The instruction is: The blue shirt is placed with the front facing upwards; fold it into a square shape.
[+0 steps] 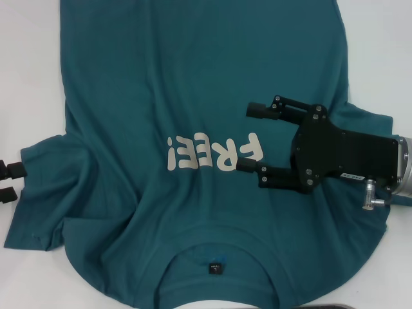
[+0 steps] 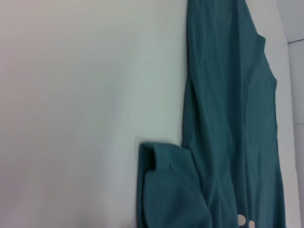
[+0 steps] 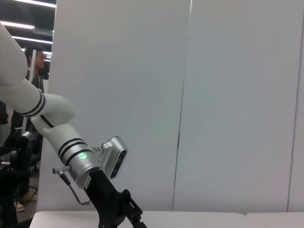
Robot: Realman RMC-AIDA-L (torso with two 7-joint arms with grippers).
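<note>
The blue shirt (image 1: 193,84) lies spread front up on the white table (image 1: 26,77), its cream "FREE!" print (image 1: 215,152) in the middle and its collar (image 1: 219,248) with a black label (image 1: 214,268) nearest me. My right gripper (image 1: 246,138) hovers open over the chest, right of the print, fingers pointing left. At the table's left edge my left gripper (image 1: 5,182) stands open beside the left sleeve (image 1: 45,193), apart from it. The left wrist view shows the shirt's side (image 2: 228,118) and that sleeve (image 2: 166,190), whose end is curled over.
Bare white table (image 2: 71,95) lies left of the shirt. The right sleeve (image 1: 367,122) is partly under my right arm. In the right wrist view my left arm (image 3: 71,147) shows against white wall panels (image 3: 228,95), with a person (image 3: 35,61) far behind.
</note>
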